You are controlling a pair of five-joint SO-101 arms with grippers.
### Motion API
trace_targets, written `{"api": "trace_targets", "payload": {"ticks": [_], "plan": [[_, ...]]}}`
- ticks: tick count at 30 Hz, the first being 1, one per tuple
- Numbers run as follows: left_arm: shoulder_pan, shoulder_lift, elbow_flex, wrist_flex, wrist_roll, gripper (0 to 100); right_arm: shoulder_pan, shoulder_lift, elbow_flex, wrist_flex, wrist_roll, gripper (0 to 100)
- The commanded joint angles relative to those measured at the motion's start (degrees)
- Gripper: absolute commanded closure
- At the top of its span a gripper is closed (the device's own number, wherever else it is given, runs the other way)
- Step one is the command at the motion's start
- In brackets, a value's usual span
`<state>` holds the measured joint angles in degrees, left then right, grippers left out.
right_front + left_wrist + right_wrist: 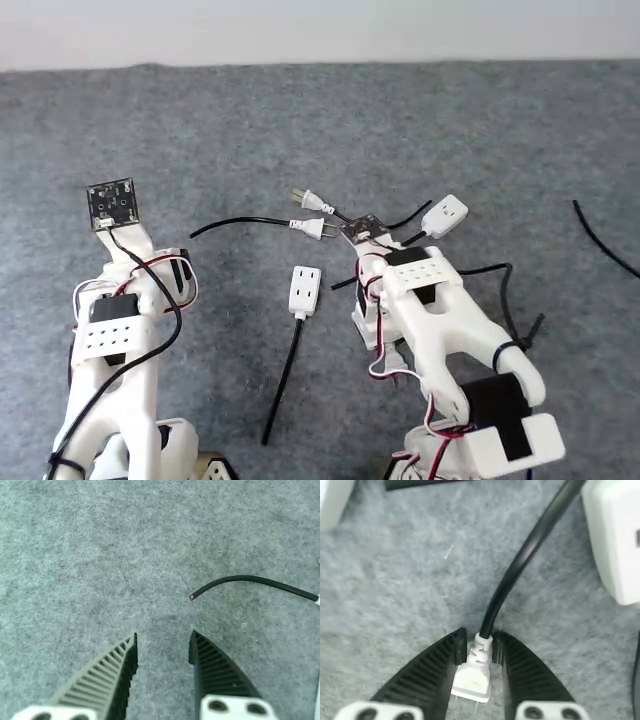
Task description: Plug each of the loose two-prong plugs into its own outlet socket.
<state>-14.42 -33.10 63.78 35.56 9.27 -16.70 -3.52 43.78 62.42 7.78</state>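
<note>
- Right gripper (pixel 480 636) is part open around a white plug (pixel 472 677), one finger on each side, prongs pointing toward the wrist camera (its black cord (pixel 520 565) runs away over the grey carpet (pixel 395 580)).
- A white socket (pixel 615 540) lies just beside that cord, apart from the plug.
- Left gripper (pixel 164 636) is released, fingers spread above the carpet; a cord end (pixel 191 597) lies near its tips.
- From above, a far plug (pixel 312 201) and a near plug (pixel 312 228) lie side by side between the arms, with a second socket (pixel 305 288) near them, not touching.
</note>
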Motion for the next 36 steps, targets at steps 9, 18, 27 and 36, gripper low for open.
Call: {"api": "trace_targets", "payload": {"ticks": [9,18,27,36], "plan": [[0.4,-1.1,-0.1,-1.1,0.2,83,3.6,0.7,-2.3,0.3,-0.3,99.1],[0.4,-1.1,-0.1,-1.1,0.2,83,3.0,-3.6,-5.0,5.9,2.4,99.1],[2.9,-0.9,-0.5,1.3,0.5,83,-6.3,-17.3,-17.6,18.9,-1.9,99.1],[6.5,3.3,-2.0,3.3,0.3,83,-12.8,-18.1,-19.3,7.2,-10.6,99.1]]}}
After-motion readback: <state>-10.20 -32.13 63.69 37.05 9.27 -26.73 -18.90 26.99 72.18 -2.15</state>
